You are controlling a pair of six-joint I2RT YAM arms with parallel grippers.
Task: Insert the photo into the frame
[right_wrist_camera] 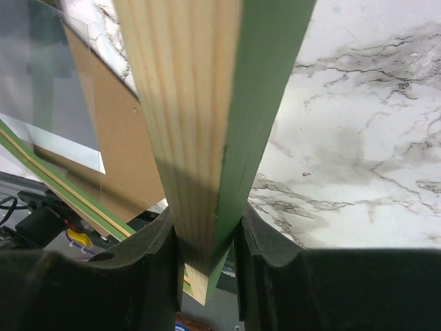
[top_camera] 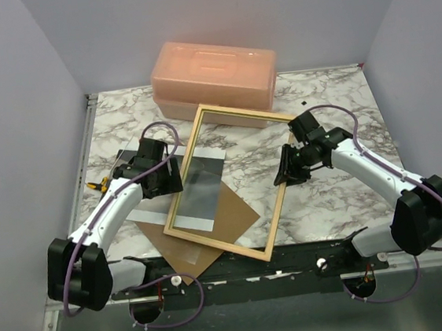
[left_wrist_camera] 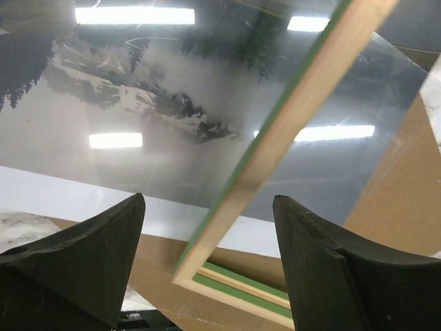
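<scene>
The frame (top_camera: 277, 207) is held up, pale wood side up, over the middle of the table. My right gripper (top_camera: 289, 176) is shut on its right rail, which sits clamped between both fingers in the right wrist view (right_wrist_camera: 200, 103). The glossy grey photo (top_camera: 200, 187) lies flat under the frame's left rail, partly inside the opening and partly outside to the left. My left gripper (top_camera: 176, 174) is open and empty just above the photo (left_wrist_camera: 138, 124). In the left wrist view the frame's left rail (left_wrist_camera: 296, 117) crosses over the print, and its near corner shows between my fingers.
A brown backing board (top_camera: 216, 233) lies under the photo and the frame's near corner, close to the table's front edge. A peach plastic box (top_camera: 215, 75) stands at the back, touching or just behind the frame's far corner. Marble tabletop (top_camera: 335, 201) shows on the right.
</scene>
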